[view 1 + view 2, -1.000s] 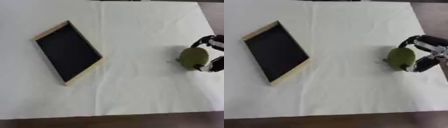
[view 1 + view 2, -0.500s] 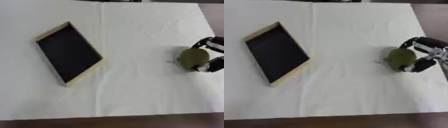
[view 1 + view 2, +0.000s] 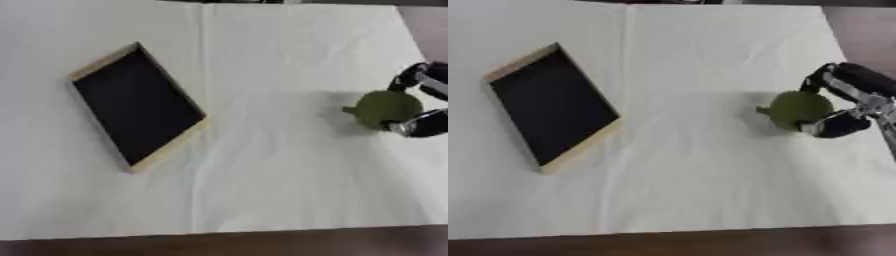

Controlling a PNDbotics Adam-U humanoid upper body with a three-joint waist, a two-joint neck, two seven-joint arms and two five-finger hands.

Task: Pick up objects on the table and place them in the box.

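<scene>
A white cloth [image 3: 262, 165] covers the worktop [image 3: 710, 242], smooth for the most part but marked by a straight fold line running from the far edge toward the near edge and by soft creases around the middle. Along the near edge and at the far right corner the bare worktop shows as a dark brown, wood-coloured strip.

On the left half lies the box [image 3: 163, 150], a shallow rectangular tray turned at an angle to the cloth's edges. Its low rim looks like pale, light-coloured wood, and its flat floor is matt black.

Well apart from it, at the right side of the cloth, sits a rounded olive-green object [image 3: 796, 109] with a dull, even surface and a small nub sticking out on its left side; it casts a soft shadow to its left on the cloth. The right hand [image 3: 852, 102] comes in from the right edge, black with silver parts, glossy against the cloth. Its fingers [image 3: 833, 126] are curled round the green object, one part arching over its far side and another closing against its near right side, so the object sits between them. Whether the object rests on the cloth or is slightly raised cannot be told.
</scene>
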